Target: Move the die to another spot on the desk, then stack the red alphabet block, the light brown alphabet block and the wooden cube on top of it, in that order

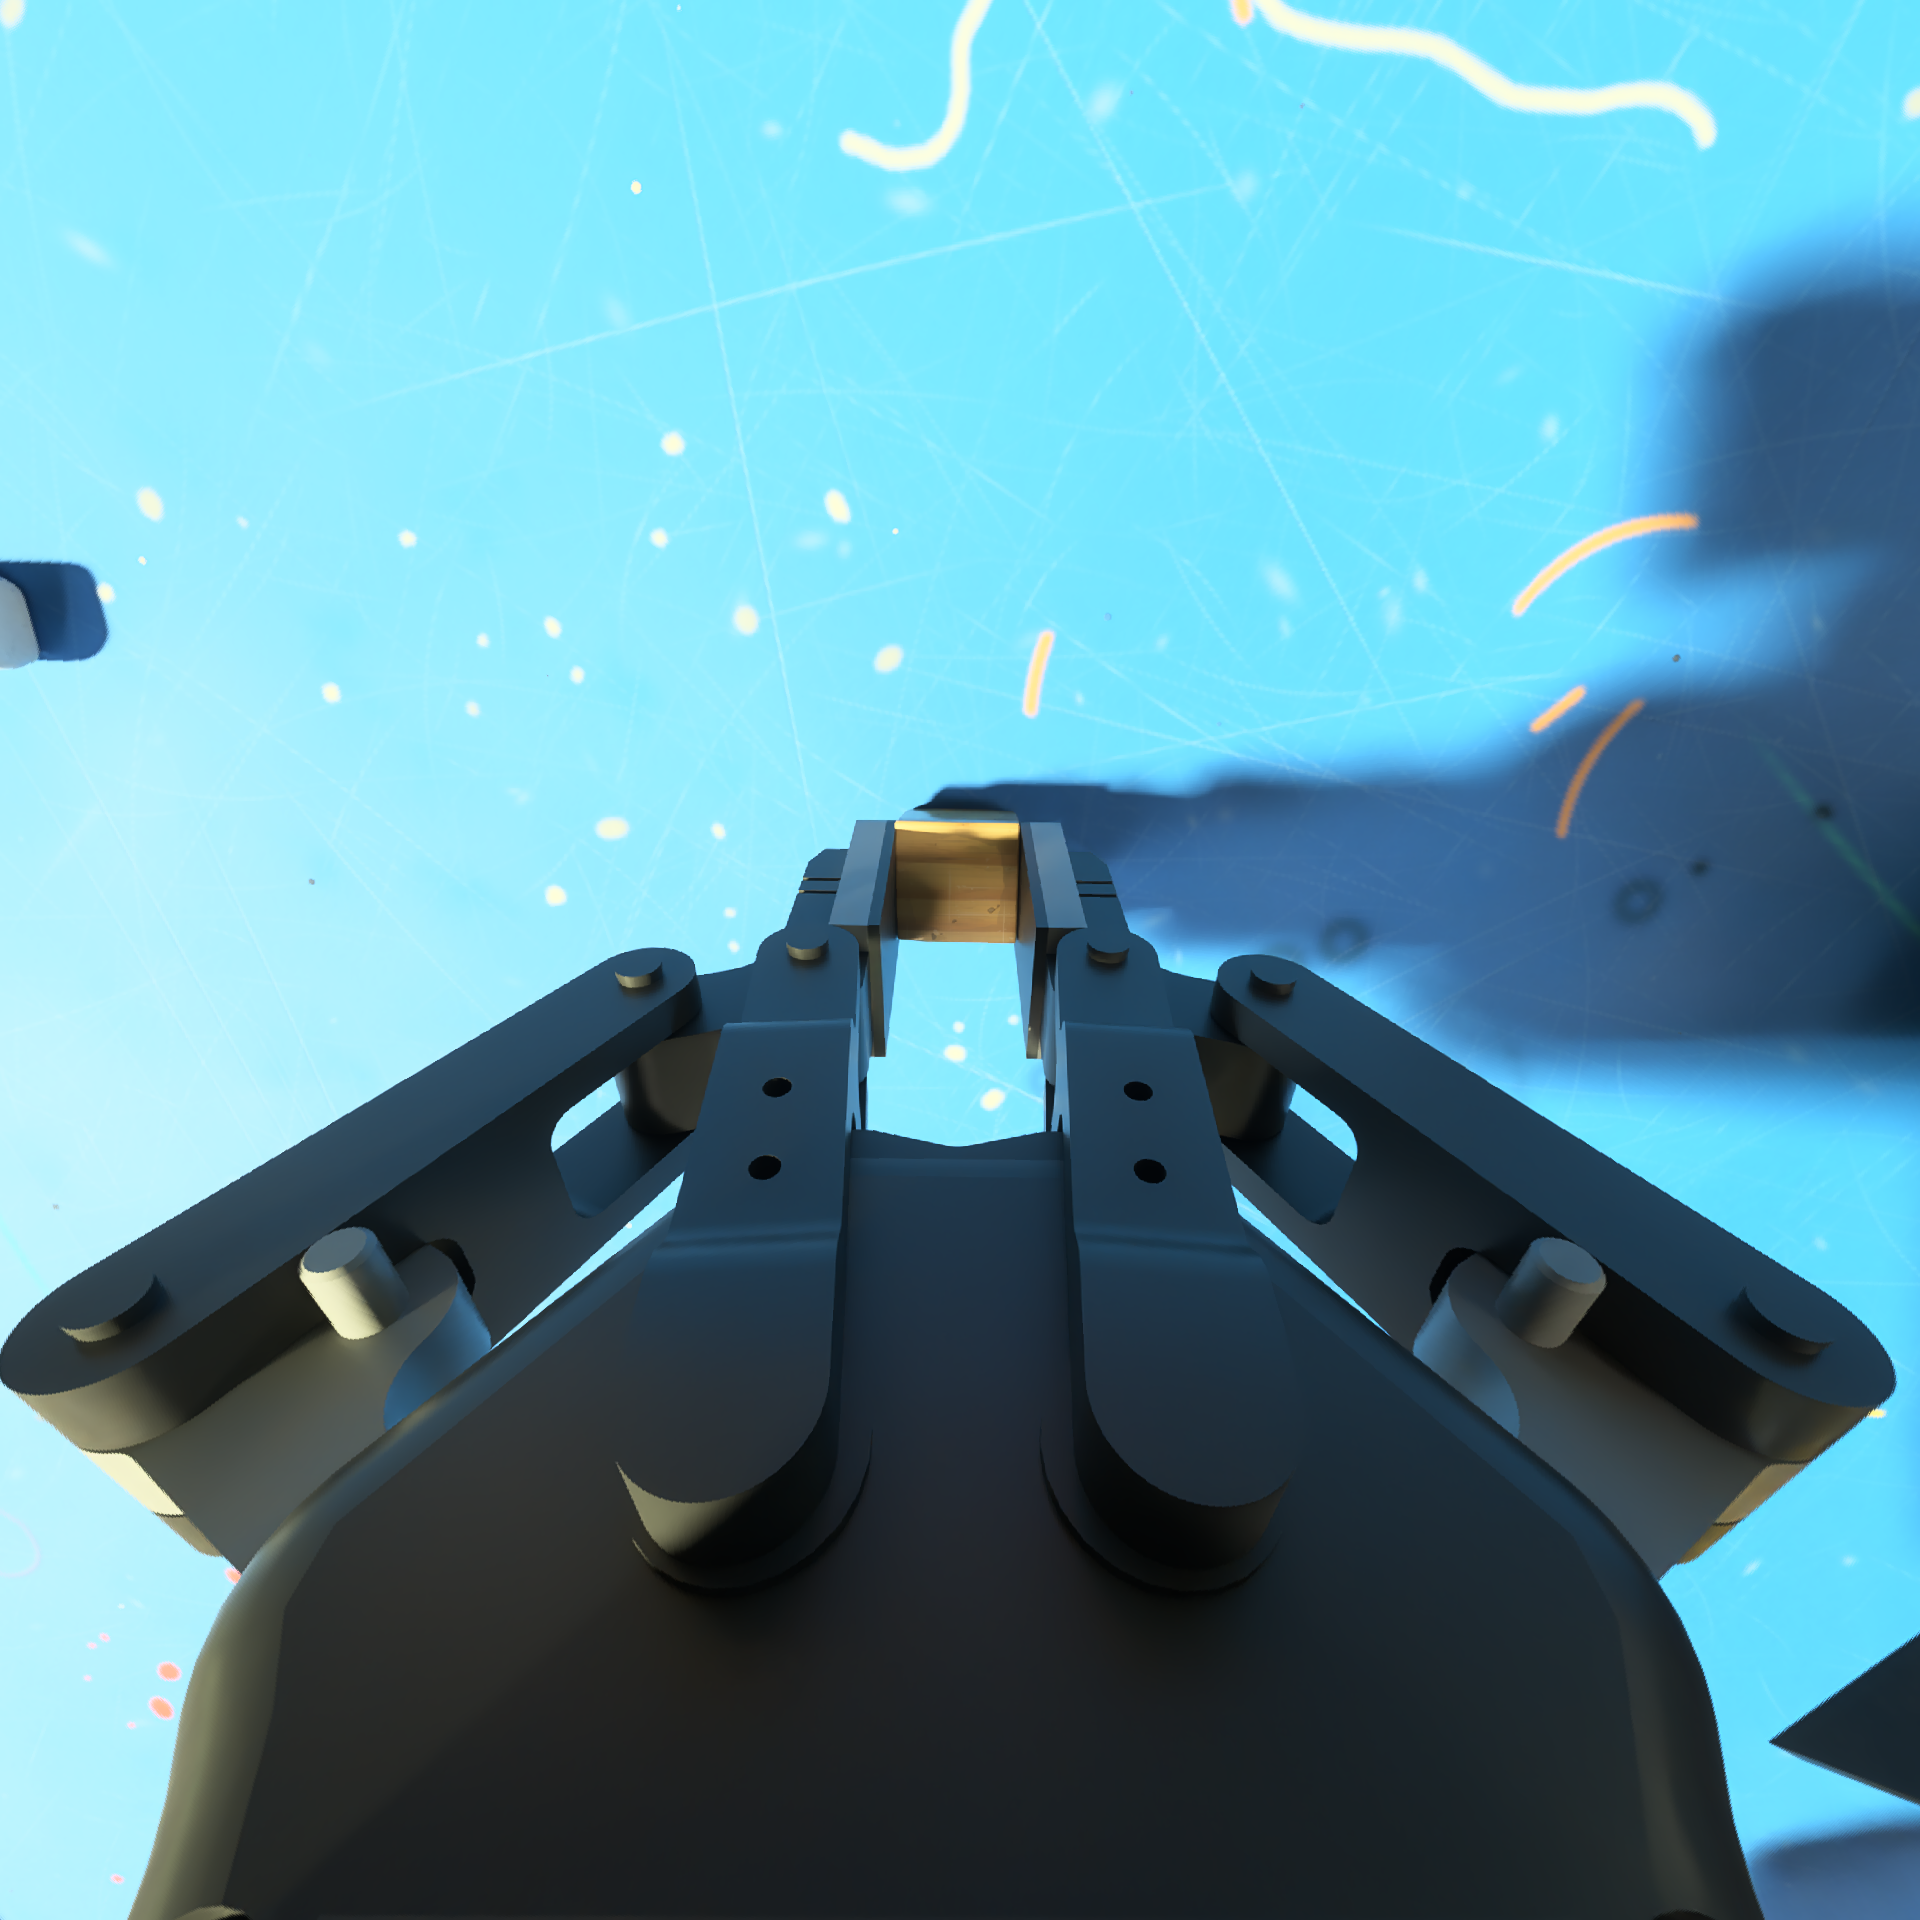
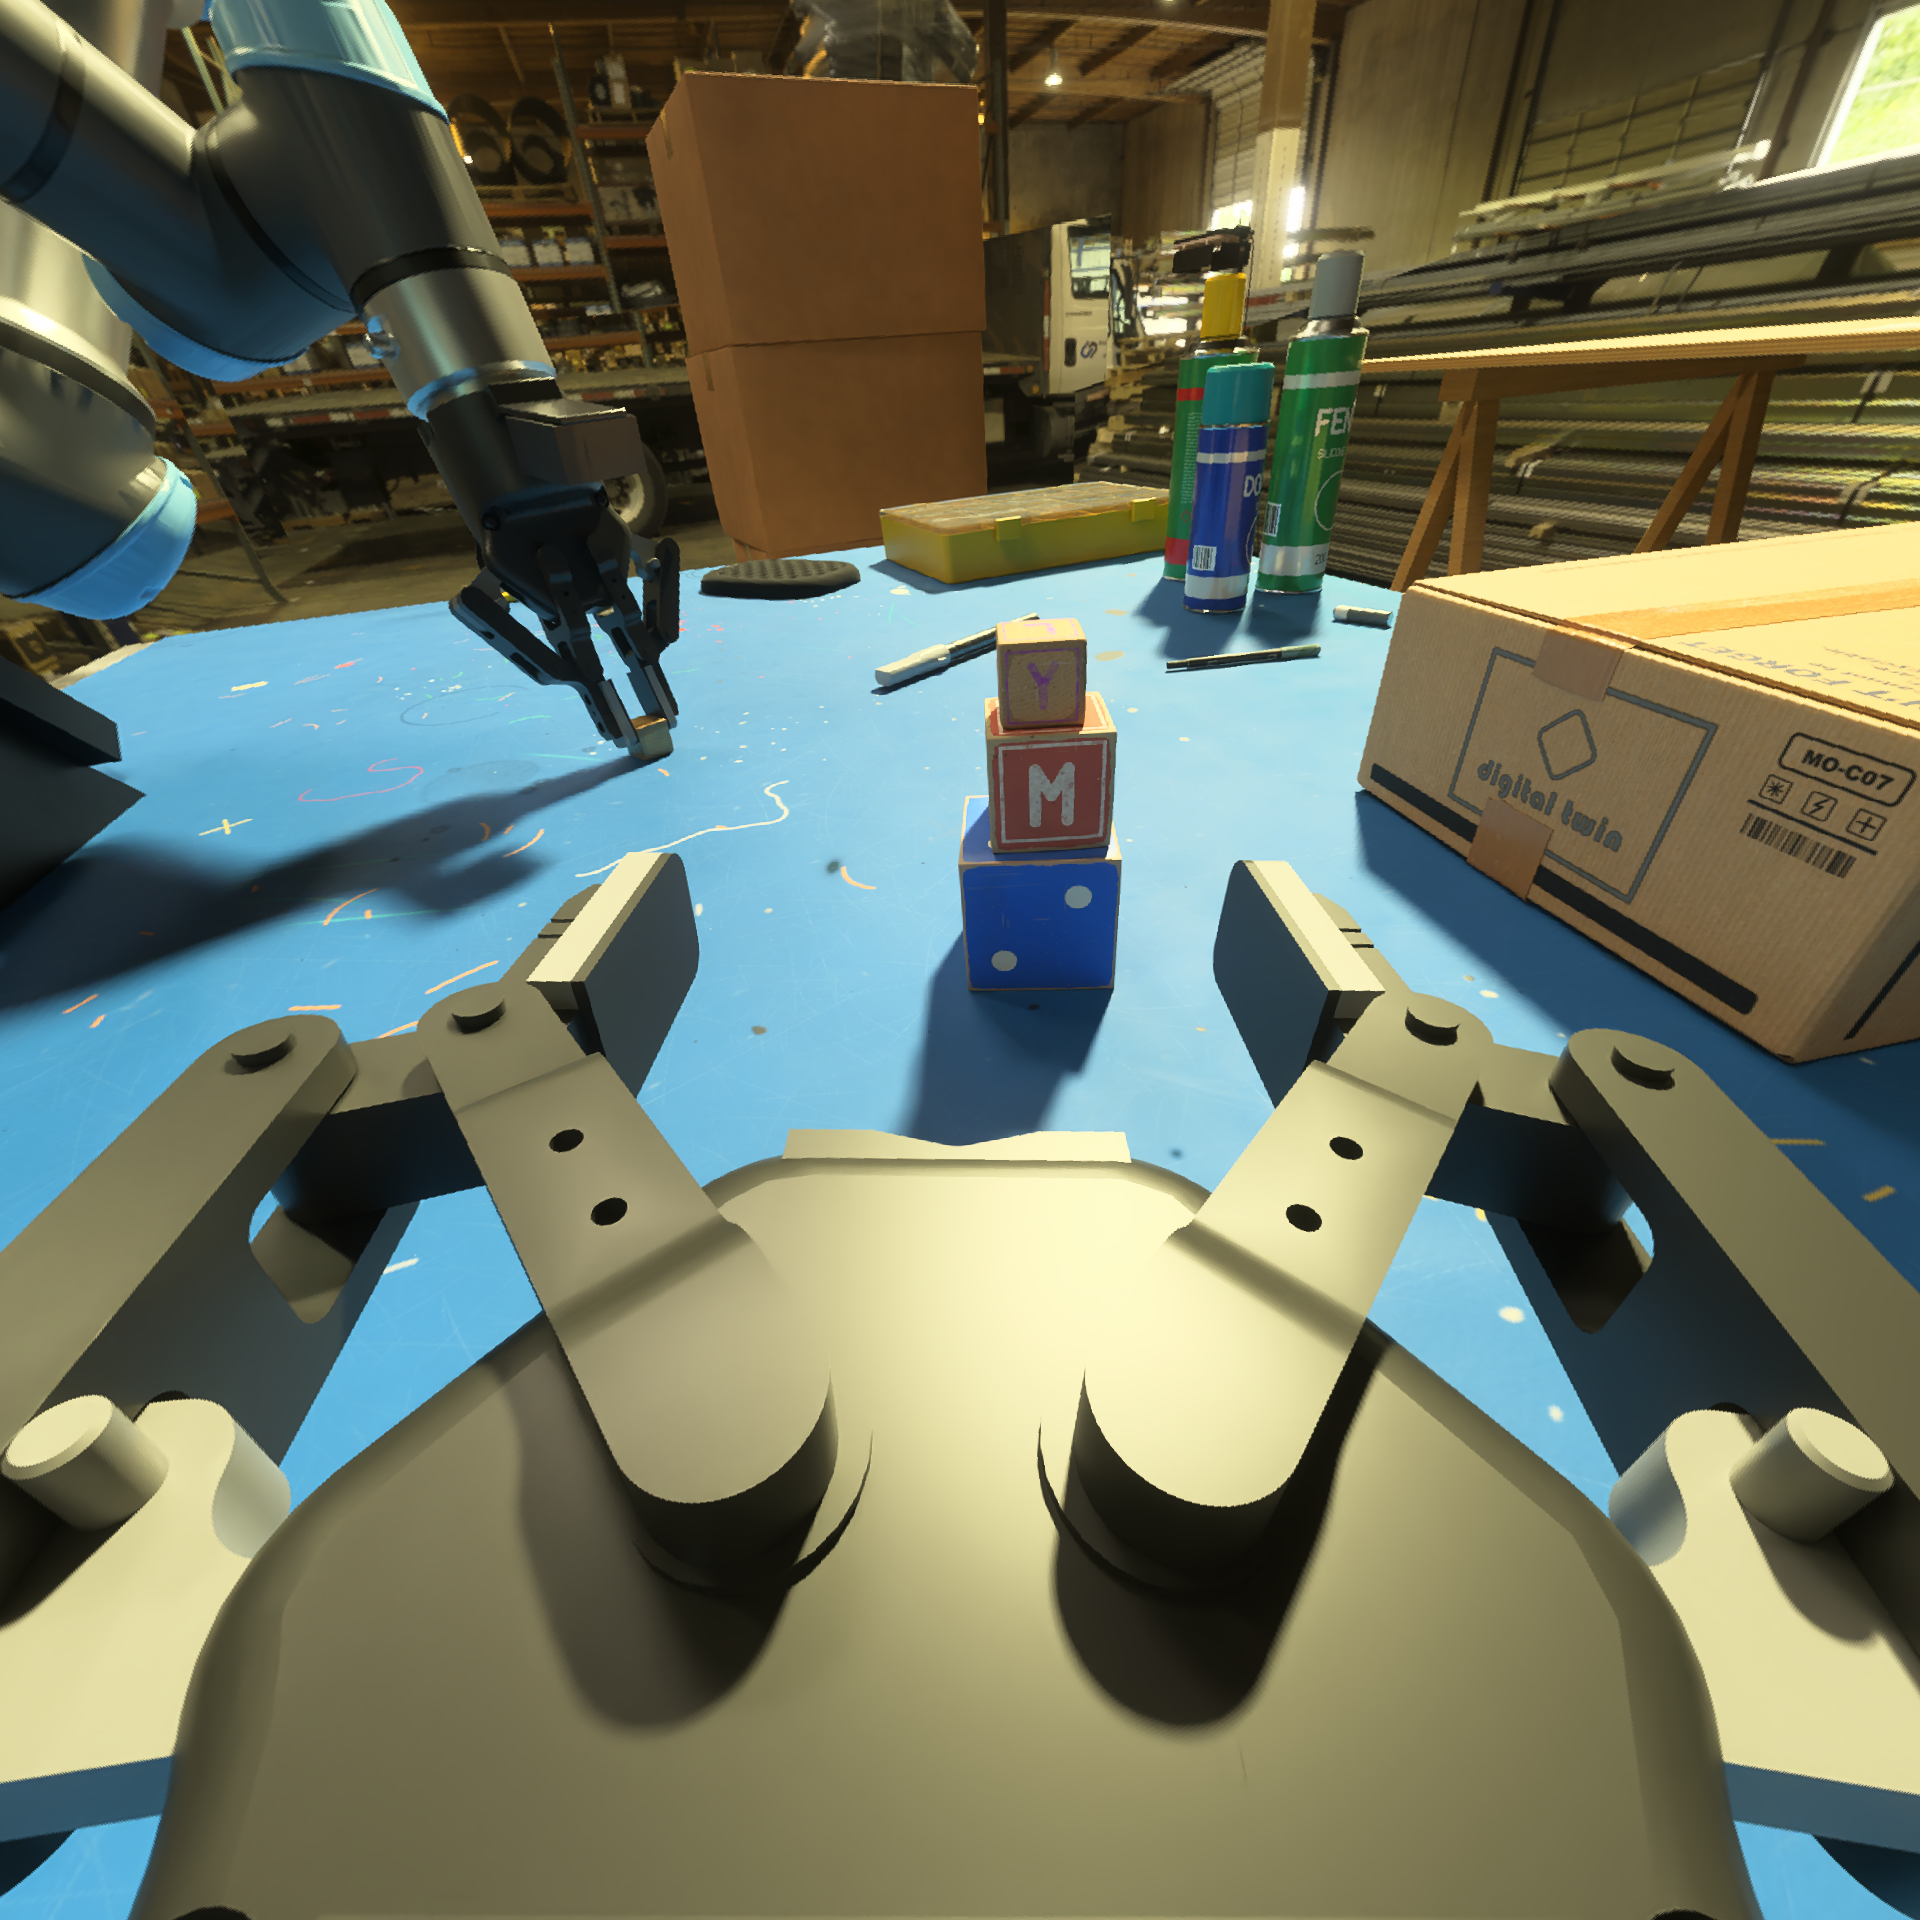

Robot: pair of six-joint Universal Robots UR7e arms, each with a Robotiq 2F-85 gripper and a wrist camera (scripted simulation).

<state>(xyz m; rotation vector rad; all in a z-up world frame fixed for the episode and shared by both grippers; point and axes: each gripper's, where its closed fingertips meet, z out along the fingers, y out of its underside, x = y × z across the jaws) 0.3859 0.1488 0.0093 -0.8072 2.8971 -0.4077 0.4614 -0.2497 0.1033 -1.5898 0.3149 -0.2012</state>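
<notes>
In the right wrist view a blue die [image 2: 1039, 925] with white dots stands on the blue desk [image 2: 810, 935]. The red alphabet block [image 2: 1049, 788] sits on it and the light brown alphabet block [image 2: 1041, 675] sits on top. My right gripper [image 2: 956, 935] is open and empty, just in front of the stack. My left gripper [image 1: 958, 878] is shut on the wooden cube [image 1: 956, 881] right at the desk surface. It also shows in the right wrist view [image 2: 639, 732], left of the stack, with the cube [image 2: 649, 727] at its tips.
A large cardboard box [image 2: 1662, 769] lies at the right. Three spray cans [image 2: 1257, 457], a yellow case [image 2: 1023, 530], pens [image 2: 940, 652] and a dark pad [image 2: 779, 575] stand behind the stack. A tall brown carton [image 2: 831, 301] rises at the back. A blue-and-white object [image 1: 47, 613] sits at the left wrist view's left edge.
</notes>
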